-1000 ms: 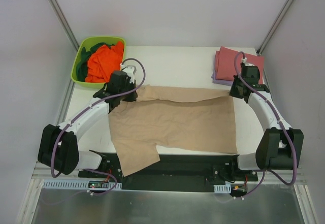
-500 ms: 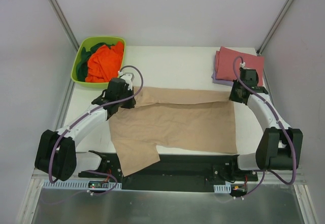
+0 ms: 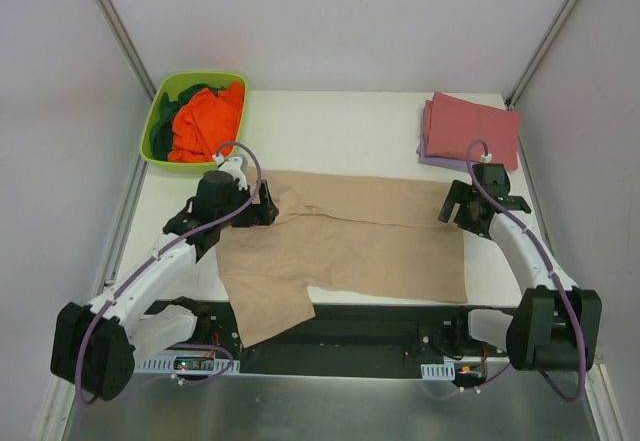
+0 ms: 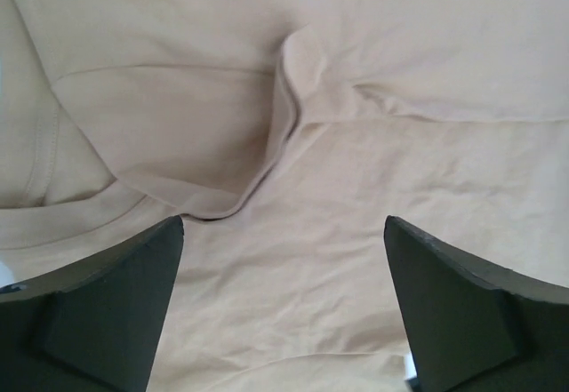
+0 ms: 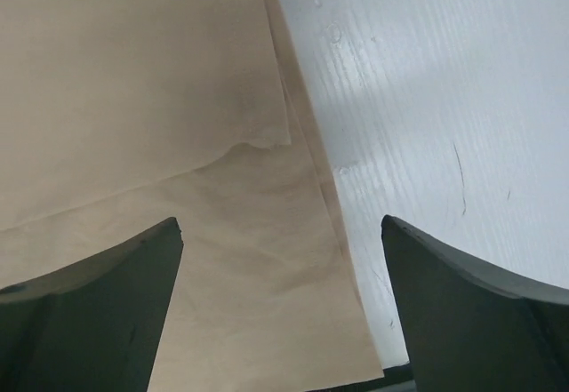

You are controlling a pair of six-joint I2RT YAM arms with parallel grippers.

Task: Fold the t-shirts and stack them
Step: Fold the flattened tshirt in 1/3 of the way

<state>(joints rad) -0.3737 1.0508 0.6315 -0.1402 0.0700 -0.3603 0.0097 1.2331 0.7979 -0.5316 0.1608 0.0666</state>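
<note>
White table [image 3: 340,131]; orange t-shirt [image 3: 205,121] overhead only

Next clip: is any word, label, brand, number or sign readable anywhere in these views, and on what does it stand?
None can be read. The tan t-shirt, the folded red t-shirt and the lime-green tub show no print or label. The small circuit boards at the near edge are too small to read.
</note>
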